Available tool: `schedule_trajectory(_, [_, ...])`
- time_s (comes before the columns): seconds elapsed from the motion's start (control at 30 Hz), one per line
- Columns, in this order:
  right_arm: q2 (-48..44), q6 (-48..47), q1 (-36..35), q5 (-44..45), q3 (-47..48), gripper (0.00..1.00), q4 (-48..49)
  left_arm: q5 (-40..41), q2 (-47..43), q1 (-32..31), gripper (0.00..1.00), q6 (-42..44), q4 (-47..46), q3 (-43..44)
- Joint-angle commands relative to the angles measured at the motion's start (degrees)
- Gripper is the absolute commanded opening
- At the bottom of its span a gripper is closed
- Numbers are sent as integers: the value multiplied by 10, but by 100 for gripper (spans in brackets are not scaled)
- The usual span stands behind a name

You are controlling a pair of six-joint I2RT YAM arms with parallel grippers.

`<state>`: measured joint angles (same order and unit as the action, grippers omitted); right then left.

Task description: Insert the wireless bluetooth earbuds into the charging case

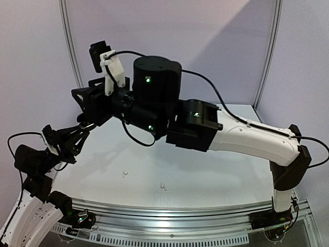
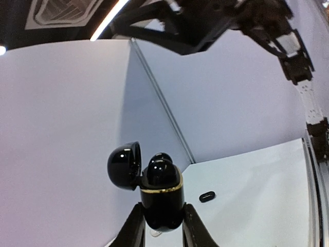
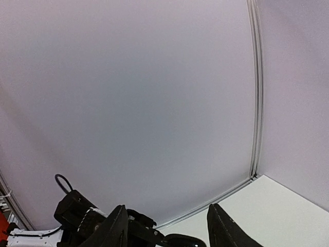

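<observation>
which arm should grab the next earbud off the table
Right: the right gripper is open and free, while the left gripper holds the open charging case. A black earbud lies on the table.

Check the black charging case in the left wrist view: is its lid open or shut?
Open. The lid stands tipped back to the left of the charging case, and a black earbud shows in the exposed top.

Left gripper [image 2: 163, 225] jaws pinched narrow; right gripper [image 3: 166, 213] jaws spread apart.
</observation>
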<state>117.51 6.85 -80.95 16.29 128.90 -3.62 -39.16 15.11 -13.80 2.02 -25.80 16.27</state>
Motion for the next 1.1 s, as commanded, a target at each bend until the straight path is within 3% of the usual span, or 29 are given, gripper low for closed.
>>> schedule_trajectory(0.0, [-14, 59, 11, 51, 27, 53, -177, -150, 3, 4, 0, 232, 158, 56])
schedule_trajectory(0.13, [-16, 132, 21, 24, 13, 51, -229, -199, 5, 4, 0, 431, 253, 79])
schedule_trajectory(0.3, [0, 145, 20, -8, 9, 51, -255, -207, 27, 3, 0, 578, 326, 98])
schedule_trajectory(0.47, [-8, 155, 21, 2, -11, 51, -263, -151, 37, 3, 0, 609, 316, 108])
schedule_trajectory(0.53, [-20, 155, 21, 3, -26, 52, -255, -136, 46, 4, 0, 508, 286, 121])
schedule_trajectory(0.63, [-38, 148, 21, 5, -47, 57, -250, -118, 86, 4, 0, 245, 244, 163])
schedule_trajectory(0.7, [-59, 138, 21, 8, -59, 61, -252, -151, 113, 4, 0, 82, 217, 174])
schedule_trajectory(0.87, [-129, 106, 20, -9, -137, 77, -207, -218, 144, 3, 0, -348, -54, 86])
schedule_trajectory(0.93, [-156, 98, 20, -23, -176, 79, -170, -202, 157, -3, 0, -395, -75, 79])
schedule_trajectory(1.07, [-188, 91, 21, -74, -230, 81, -112, -173, 163, -5, 0, -407, -78, 96])
